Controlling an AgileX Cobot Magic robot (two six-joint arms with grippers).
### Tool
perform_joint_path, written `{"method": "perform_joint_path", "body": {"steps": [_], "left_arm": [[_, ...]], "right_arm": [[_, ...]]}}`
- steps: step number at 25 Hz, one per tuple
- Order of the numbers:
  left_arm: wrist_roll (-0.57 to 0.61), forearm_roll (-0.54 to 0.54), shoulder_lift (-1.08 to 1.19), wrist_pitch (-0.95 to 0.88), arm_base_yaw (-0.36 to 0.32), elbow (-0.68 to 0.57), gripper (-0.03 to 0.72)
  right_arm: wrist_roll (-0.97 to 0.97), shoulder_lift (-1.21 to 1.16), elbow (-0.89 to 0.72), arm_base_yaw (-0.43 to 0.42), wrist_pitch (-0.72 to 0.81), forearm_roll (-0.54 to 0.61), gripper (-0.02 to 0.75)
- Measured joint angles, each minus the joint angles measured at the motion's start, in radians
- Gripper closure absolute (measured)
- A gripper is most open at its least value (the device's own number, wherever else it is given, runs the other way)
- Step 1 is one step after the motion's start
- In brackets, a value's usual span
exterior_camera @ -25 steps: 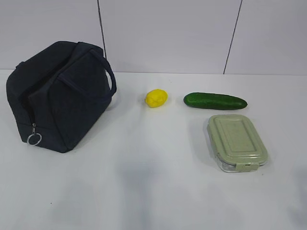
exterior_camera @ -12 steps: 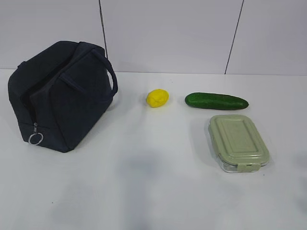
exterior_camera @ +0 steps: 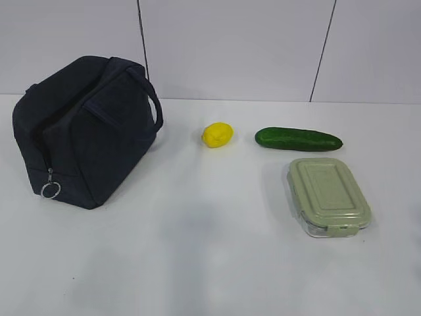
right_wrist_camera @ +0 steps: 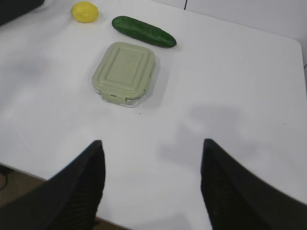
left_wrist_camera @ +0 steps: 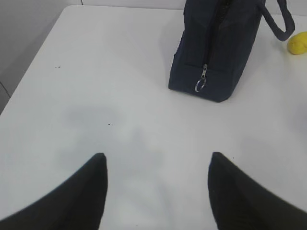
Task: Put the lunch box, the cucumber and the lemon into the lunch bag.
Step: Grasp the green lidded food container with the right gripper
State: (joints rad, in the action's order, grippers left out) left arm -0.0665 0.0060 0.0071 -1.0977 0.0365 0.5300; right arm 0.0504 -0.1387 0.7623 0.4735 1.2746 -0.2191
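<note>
You see no readable writing on anything; the bag (exterior_camera: 85, 131) stands at the counter's (exterior_camera: 210, 263) left, with lemon (exterior_camera: 217, 135), cucumber (exterior_camera: 298, 139) and box (exterior_camera: 327, 196) apart to its right. Both your left gripper (left_wrist_camera: 157, 191) and right gripper (right_wrist_camera: 151, 184) hang with jaws apart, empty, over bare counter near its front edge.

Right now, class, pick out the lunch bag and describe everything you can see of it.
The lunch bag is boxy, dark navy, fabric by its look, and stands upright at the left of the white table. One loop handle shows, hanging over its right side. A zipper runs down its narrow end, finishing in a silver ring pull that hangs near the base. The zipper looks closed there. Nothing touches the bag but the table; the lemon lies apart, to its right.
</note>
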Motion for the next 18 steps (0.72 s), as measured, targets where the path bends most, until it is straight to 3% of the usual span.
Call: {"method": "perform_joint_path", "body": {"steps": [9, 18], "left_arm": [[0.0, 0.0, 0.0, 0.0, 0.0, 0.0, 0.255], [0.0, 0.0, 0.0, 0.0, 0.0, 0.0, 0.267]], "right_arm": [[0.308, -0.052, 0.179, 0.014, 0.005, -0.003, 0.244], [0.233, -0.403, 0.475, 0.014, 0.005, 0.091, 0.244]]}}
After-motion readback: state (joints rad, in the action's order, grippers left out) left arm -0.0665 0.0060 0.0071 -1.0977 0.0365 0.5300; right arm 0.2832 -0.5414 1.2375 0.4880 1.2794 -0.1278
